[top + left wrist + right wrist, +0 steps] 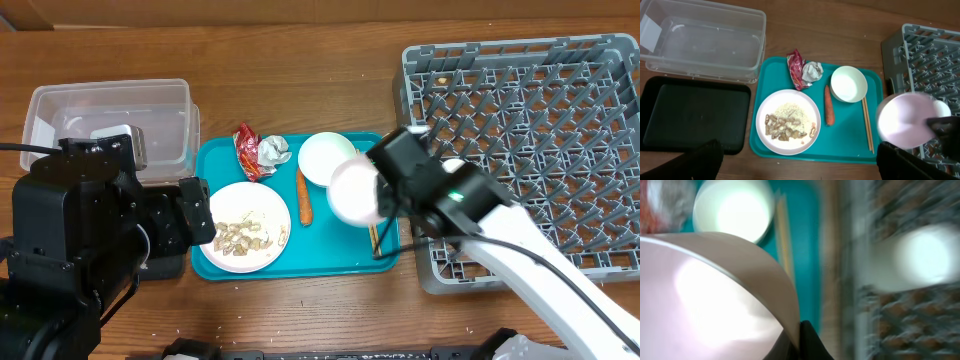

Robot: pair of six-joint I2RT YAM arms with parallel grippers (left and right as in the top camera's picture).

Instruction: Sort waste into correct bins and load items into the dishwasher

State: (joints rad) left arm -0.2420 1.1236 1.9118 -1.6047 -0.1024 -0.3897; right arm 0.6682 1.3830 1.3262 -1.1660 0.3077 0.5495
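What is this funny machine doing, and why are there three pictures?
It is a robot with two arms at a wooden table, and each arm ends in a two-finger gripper. One picture looks down from above; the other two come from small cameras on the wrists, so the same things show from different spots.

On the table is a teal tray with a plate of food scraps, a carrot, a white bowl, chopsticks and a crumpled wrapper. Beside it sit a clear plastic bin, a black tray and a grey dish rack.

The right gripper holds a pink bowl between the tray and the rack. The blur means it is moving. The left gripper holds nothing.
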